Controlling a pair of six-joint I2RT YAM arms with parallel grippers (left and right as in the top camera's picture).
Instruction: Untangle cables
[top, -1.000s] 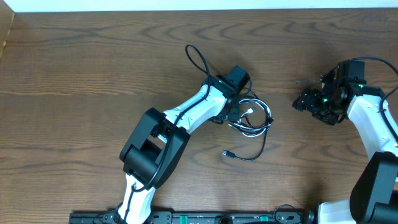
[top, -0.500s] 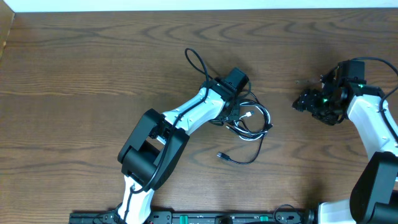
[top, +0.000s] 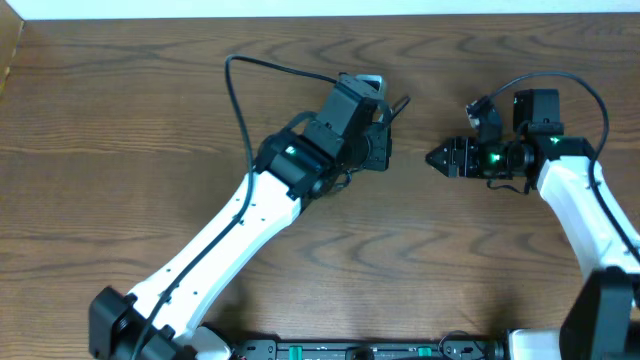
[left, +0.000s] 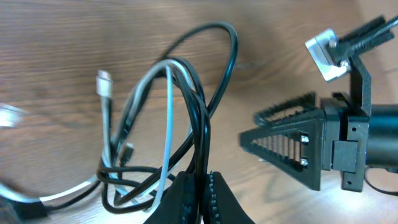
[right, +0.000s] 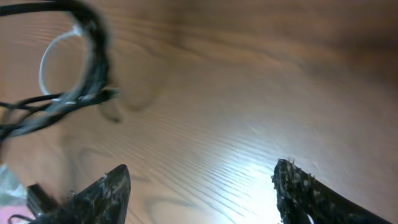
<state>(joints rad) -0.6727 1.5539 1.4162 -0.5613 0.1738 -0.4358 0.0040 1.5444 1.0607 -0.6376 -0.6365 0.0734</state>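
My left gripper (left: 200, 198) is shut on a strand of the black cable (left: 219, 37), and the tangle hangs in front of it. The white cable (left: 168, 124) threads through the black loops, its plug (left: 103, 84) at the left. From overhead the left gripper (top: 385, 150) hides nearly all of the bundle; only a thin black cable end (top: 400, 103) pokes out. My right gripper (top: 435, 157) points left at it from a short gap away. It is open (right: 202, 186) with nothing between its fingers. In its view the black cable (right: 87, 62) and a white cable loop (right: 51, 59) sit at the upper left.
The brown wooden table (top: 120, 150) runs under both arms. A thick black arm wire (top: 235, 90) arcs above the left arm. The right arm's finger (left: 292, 143) fills the right of the left wrist view. A pale wall edge (top: 300, 8) borders the far side.
The left gripper shut on the black cable and rose toward the far side with the bundle, off its earlier spot. The right gripper swung left toward it, jaws narrowing slightly.
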